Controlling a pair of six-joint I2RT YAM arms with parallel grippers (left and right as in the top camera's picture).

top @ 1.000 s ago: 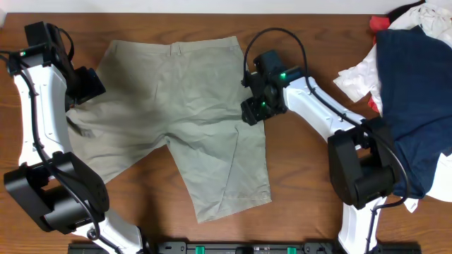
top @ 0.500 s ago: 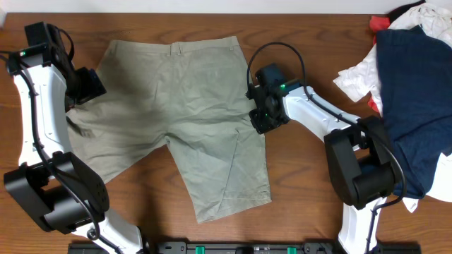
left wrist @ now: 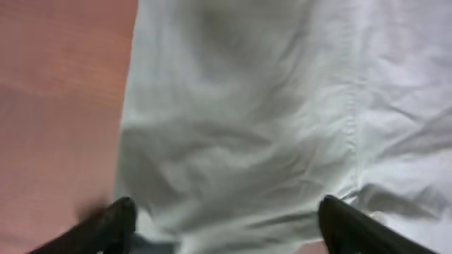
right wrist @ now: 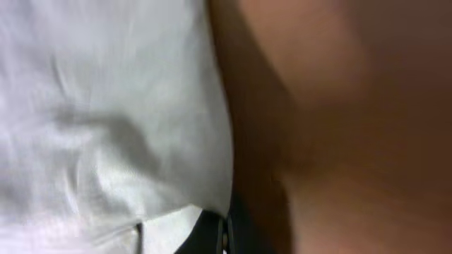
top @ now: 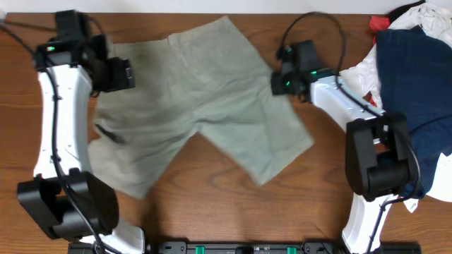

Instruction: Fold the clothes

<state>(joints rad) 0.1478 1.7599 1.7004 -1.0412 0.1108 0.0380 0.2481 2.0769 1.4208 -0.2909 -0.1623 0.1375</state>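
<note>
Wrinkled khaki cotton shorts point(top: 205, 99) sprawled askew on brown wooden bench point(top: 233, 204). Left tool point(left wrist: 224, 210) spread wide, cloth between fingers. Right tool point(top: 281, 79) at shorts' edge, opening impossible to tell.

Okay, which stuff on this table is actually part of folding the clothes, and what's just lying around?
Part of the job:
- khaki shorts

Just lying around:
- navy garment
- white cloth
- red cloth
</note>
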